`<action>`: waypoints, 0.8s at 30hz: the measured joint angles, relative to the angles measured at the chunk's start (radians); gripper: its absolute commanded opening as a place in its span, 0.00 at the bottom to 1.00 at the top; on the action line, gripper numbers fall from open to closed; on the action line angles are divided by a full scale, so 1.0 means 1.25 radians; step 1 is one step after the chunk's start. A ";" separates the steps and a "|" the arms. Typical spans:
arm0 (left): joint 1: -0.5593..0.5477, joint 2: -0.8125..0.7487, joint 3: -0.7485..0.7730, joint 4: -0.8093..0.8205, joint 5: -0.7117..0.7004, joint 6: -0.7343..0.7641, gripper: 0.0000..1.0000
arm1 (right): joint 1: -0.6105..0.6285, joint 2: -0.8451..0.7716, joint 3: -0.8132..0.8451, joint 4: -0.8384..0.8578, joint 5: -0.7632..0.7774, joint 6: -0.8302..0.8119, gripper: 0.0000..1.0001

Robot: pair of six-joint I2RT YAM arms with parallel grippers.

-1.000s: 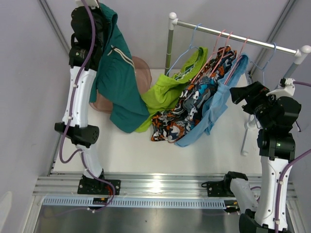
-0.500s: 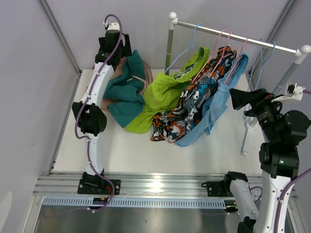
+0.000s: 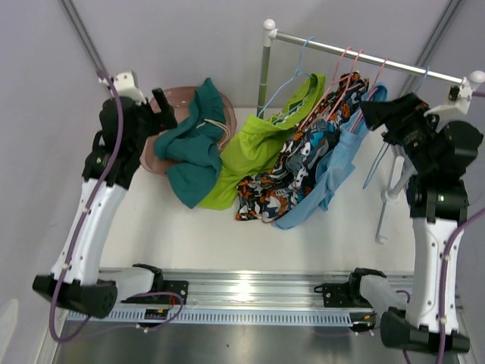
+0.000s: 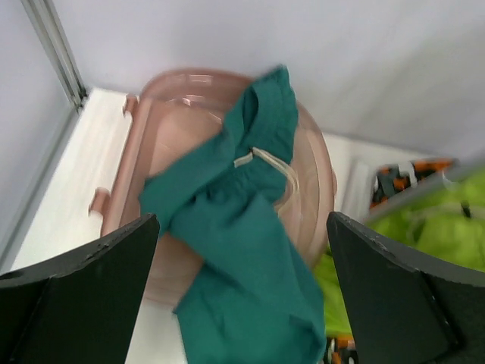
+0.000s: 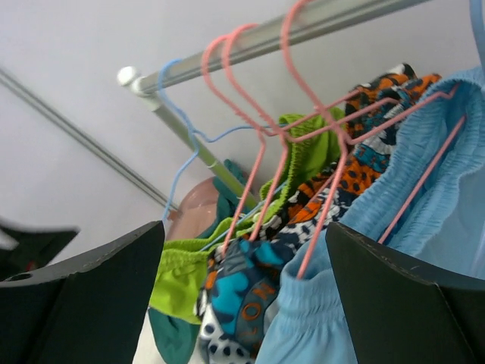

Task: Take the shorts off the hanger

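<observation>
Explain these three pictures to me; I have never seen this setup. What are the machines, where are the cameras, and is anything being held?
A left arm and a right arm are bolted at the table's near edge. The wide picture looks down from above and behind them. The other two come from wrist cameras, with black fingers framing each view. The left gripper is open and empty, facing dark teal shorts draped over a pink tub. The right gripper, also open, faces the rail, where lime green shorts, two printed pairs and light blue shorts hang.
</observation>
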 measured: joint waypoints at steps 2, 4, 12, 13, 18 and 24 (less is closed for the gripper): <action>-0.005 -0.098 -0.114 0.012 0.022 -0.001 0.99 | 0.009 0.050 0.016 0.000 0.015 0.000 0.92; -0.007 -0.159 -0.191 0.008 0.039 -0.001 0.99 | 0.020 0.096 0.024 -0.001 0.036 -0.001 0.92; -0.010 -0.299 -0.397 0.011 0.096 0.001 0.99 | 0.092 0.171 0.025 -0.004 0.142 -0.012 0.74; -0.010 -0.315 -0.412 0.012 0.099 0.001 0.99 | 0.102 0.177 0.026 -0.002 0.149 -0.013 0.70; -0.010 -0.371 -0.456 0.031 0.111 0.002 0.99 | 0.167 0.212 0.026 0.012 0.207 -0.022 0.52; -0.011 -0.374 -0.471 0.048 0.137 0.002 0.99 | 0.186 0.222 0.026 0.006 0.245 -0.036 0.12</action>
